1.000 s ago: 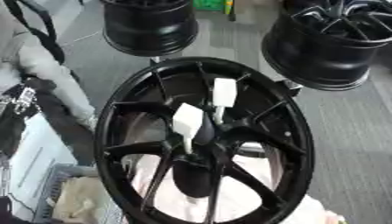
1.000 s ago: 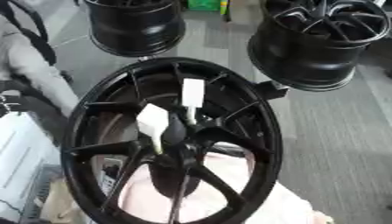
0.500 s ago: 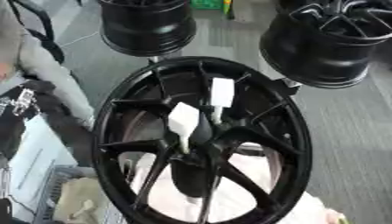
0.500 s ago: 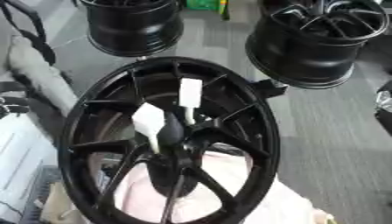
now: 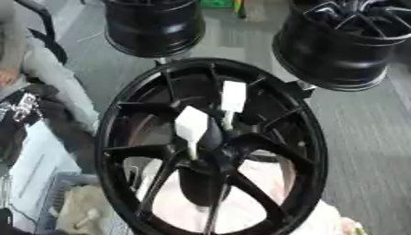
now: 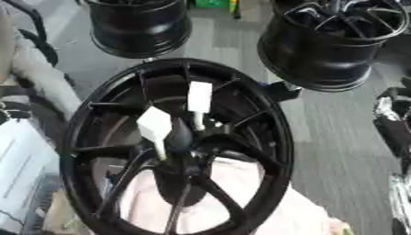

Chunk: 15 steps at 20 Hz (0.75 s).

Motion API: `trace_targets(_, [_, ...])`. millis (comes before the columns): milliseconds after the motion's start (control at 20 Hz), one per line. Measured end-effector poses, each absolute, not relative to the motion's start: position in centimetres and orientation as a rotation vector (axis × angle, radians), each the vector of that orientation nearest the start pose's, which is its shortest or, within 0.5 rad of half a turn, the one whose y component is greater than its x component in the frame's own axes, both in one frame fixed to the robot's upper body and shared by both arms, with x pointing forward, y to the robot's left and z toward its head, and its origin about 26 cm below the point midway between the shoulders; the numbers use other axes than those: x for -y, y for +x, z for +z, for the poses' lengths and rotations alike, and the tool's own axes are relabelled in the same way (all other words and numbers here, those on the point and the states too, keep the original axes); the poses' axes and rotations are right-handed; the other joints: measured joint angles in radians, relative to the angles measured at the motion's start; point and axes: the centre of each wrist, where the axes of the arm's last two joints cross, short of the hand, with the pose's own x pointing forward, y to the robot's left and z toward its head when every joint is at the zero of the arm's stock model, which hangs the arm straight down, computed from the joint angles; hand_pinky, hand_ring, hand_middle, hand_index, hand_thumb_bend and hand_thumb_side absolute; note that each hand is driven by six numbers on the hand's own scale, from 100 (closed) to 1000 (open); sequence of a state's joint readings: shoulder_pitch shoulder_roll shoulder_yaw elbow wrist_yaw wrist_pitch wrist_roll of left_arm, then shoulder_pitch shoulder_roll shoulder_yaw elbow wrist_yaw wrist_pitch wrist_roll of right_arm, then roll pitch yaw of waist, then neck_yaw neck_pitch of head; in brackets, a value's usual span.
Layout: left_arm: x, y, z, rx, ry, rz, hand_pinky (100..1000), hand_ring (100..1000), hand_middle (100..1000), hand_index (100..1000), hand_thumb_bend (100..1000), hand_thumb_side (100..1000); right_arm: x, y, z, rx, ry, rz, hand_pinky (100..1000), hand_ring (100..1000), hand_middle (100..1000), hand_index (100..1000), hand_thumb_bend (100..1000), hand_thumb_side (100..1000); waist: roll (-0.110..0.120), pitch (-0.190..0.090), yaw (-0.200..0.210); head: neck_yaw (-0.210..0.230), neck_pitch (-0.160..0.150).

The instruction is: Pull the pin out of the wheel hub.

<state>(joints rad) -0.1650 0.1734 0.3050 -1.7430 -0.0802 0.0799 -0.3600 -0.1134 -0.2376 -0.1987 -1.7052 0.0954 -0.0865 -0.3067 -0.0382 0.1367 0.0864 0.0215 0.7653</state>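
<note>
Left eye view shows the large black spoked metal wheel hub [image 5: 210, 147] filling the middle of the scene, lying over a pale pink cloth [image 5: 265, 183] on the grey carpeted floor [image 5: 369, 137]. Two pins with white block-shaped heads stand at the hub's centre, both seated among the spokes. The nearer white-headed pin [image 5: 192, 125] is on the left, its thin pale stem running down toward the dark centre boss. The farther white-headed pin [image 5: 234, 96] is just right of it and slightly tilted. Neither hand touches either pin.

Beyond the hub stand two more wheels: a black barrel-shaped rim [image 5: 154, 25] at the far left and a black spoked rim [image 5: 345, 43] at the far right, both apart from the hub.

This view shows a grey basket [image 5: 68, 202] at the near left. At the left edge is a black and silver shape that looks like the left hand [image 5: 22, 110], well clear of the hub; I cannot tell whether it is released or clenched.

Right eye view alone shows a black and silver shape at the right edge, apparently the right hand [image 6: 395, 114], also well apart from the hub, and its state cannot be told either.
</note>
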Motion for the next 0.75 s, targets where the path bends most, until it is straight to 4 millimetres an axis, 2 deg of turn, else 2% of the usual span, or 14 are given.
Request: trace_targets(750, [-34.01,30.13,9.95,1.781,0.152,-0.306,675,648,729,757,100,766,32.43,29.86,7.70,1.914,-0.539,-0.126,704,618,662,814,100,381,0.007,0.005,-0.013,0.001,0.000])
